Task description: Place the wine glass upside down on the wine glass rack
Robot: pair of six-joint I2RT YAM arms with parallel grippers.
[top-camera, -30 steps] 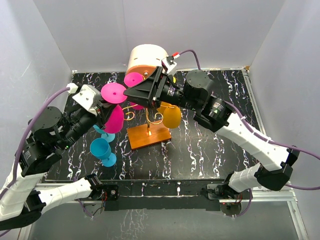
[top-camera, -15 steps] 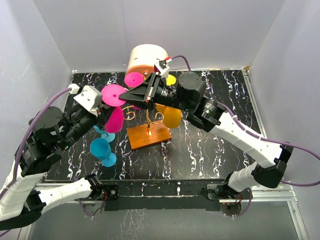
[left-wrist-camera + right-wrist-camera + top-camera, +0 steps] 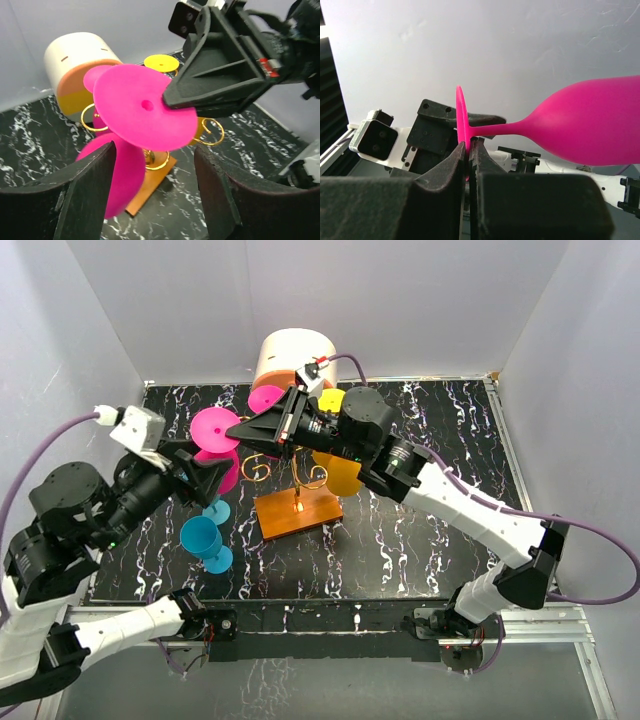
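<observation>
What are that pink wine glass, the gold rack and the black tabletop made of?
The pink wine glass is probably plastic: opaque, with a dull even sheen, and nothing shows through. The gold rack is thin shiny wire, likely metal; its orange base may be wood or painted board. The black tabletop has white marble veins, though it may only be a printed sheet.

Pink wine glass [image 3: 135,112]; gold rack [image 3: 262,469] w/ orange base [image 3: 297,511]

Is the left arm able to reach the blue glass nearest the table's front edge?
Probably yes. The left gripper is open, gripping nothing, and that blue glass sits below and in front of it.
</observation>
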